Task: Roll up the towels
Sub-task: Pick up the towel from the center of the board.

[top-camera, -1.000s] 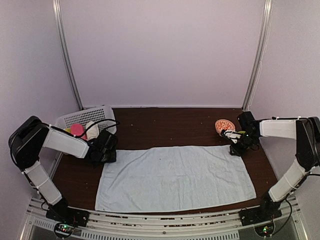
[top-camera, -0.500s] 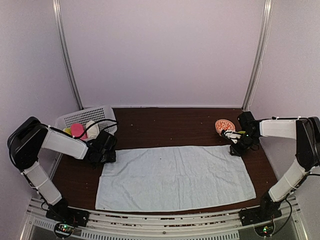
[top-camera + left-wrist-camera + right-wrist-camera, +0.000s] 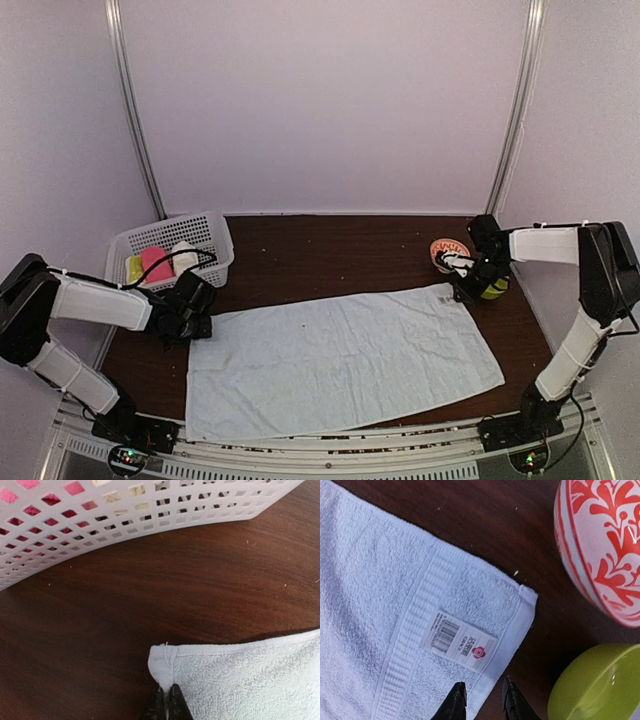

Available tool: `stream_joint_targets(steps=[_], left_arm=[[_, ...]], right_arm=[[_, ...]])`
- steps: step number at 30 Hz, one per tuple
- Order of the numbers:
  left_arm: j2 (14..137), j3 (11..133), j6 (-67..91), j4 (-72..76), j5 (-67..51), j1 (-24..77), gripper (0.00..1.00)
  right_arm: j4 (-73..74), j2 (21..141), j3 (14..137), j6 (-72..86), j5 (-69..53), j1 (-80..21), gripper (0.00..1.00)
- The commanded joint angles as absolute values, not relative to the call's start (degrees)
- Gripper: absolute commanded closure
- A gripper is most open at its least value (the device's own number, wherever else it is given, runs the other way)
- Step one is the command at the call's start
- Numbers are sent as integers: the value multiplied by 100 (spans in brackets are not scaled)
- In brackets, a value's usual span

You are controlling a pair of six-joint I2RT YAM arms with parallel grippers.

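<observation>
Pale blue-white towel point(image 3: 340, 355), spread flat and open on the dark wooden desk point(image 3: 100, 605), a little askew, lightly wrinkled, between the two grippers. Not rolled at any end.

Far-left corner of the towel pinched in the left gripper point(image 3: 166, 702): jaws pressed fully together on the folded hem, with the corner tip standing just ahead of the fingertips. Ahead of this gripper, across a strip of bare desk and well apart from the towel, white plastic basket point(image 3: 150, 515) with a square-hole lattice wall. Inside the basket, seen through the holes, a pink cloth point(image 3: 155, 262) and a yellow cloth point(image 3: 134, 268).

Far-right corner of the towel at the right gripper point(image 3: 482, 700): jaws partly apart, set astride the hem edge, one fingertip over the terry and the other over the desk just beside the hem. Cannot tell whether really pressing on the cloth.

Just ahead of the right gripper, sewn flat next to a ribbed woven band, a white label point(image 3: 458, 639): barcode, red rose-like logo, short grey lettering turned sideways and too small to read with certainty.

Right of the same fingertips, near but not touching the towel, lime-green bowl point(image 3: 597, 685). Ahead and right, red-and-white patterned bowl point(image 3: 605, 545), close to the green one.
</observation>
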State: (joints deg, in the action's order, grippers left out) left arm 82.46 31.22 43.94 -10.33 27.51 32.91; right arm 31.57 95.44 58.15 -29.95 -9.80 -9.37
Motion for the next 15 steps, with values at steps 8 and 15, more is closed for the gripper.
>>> stream_joint_targets(steps=[8,15], left_arm=[[8200,3284,4647,-1315,2732,3228,66],[8107,3305,4694,-1370,2579,3124,58]], right_arm=[[3516,10835,7455,-2721,-682,-1011,72],[3588,10979,7515,-2648,-699,-1011,71]])
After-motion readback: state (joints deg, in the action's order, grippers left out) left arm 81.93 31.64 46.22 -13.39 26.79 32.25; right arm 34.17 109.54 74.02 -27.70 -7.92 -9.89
